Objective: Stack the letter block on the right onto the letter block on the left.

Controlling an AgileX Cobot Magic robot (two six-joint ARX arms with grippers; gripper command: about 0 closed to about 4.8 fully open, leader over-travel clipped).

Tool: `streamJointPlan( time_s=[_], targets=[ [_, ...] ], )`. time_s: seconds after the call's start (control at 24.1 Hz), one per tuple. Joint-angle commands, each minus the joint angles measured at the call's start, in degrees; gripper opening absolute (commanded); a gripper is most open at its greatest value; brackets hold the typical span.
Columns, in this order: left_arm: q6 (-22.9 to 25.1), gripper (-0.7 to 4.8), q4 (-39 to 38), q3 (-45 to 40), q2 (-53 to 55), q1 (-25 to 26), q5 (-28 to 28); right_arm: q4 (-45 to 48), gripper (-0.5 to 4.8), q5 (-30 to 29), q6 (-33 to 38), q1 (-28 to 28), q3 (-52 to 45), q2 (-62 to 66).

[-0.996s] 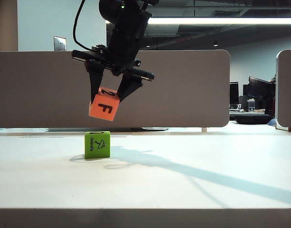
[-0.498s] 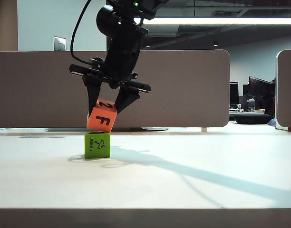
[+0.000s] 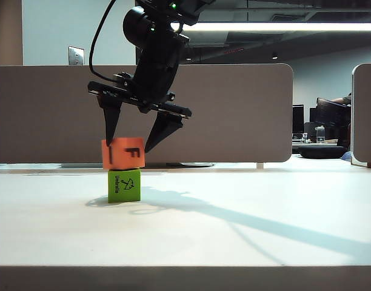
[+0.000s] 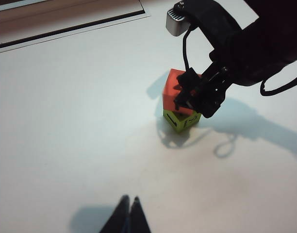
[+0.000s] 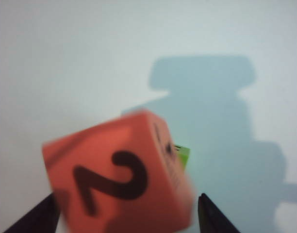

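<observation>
Right claw [image 3: 132, 138] spread, straddling orange block [image 3: 123, 154] sitting on green block [image 3: 124, 185]. Left claw [image 4: 127, 209] pressed together, idle. Blocks look light, rigid; grip flat sides.

Orange block [image 3: 123, 153] with black F; green block [image 3: 124, 185] with black umbrella.

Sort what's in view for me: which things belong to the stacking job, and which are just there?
Job:
- orange block, sitting on the green one
- green block, on the table
- right gripper, jaws open astride the orange block
- left gripper, shut, well back from the stack

Just there:
- grey divider panel behind the table
- ceiling light strip
</observation>
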Motion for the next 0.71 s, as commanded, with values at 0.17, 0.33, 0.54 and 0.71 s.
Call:
streamJointPlan(
  time_s=[0.17,0.33,0.54,0.71],
  targets=[
    [0.04,-0.06,0.11,0.26,-0.13,-0.02,-0.20,1.03,3.82,-1.22,-0.22,0.04,0.98,-0.50],
    [0.04,-0.06,0.04,0.26,-0.13,-0.02,-0.20,-2.71,3.82,0.17,-0.70,-0.24,5.97,-0.57],
    [0.04,-0.05,0.02,0.26,-0.13,-0.02,-0.17,-12.28,3.82,6.29,-7.19,-0.26,13.70,-0.57],
    [0.09,-0.05,-0.33,0.26,-0.13,-0.02,-0.17,-19.71,3.82,8.72,-8.50,-0.35,18.69,-2.43]
  ],
)
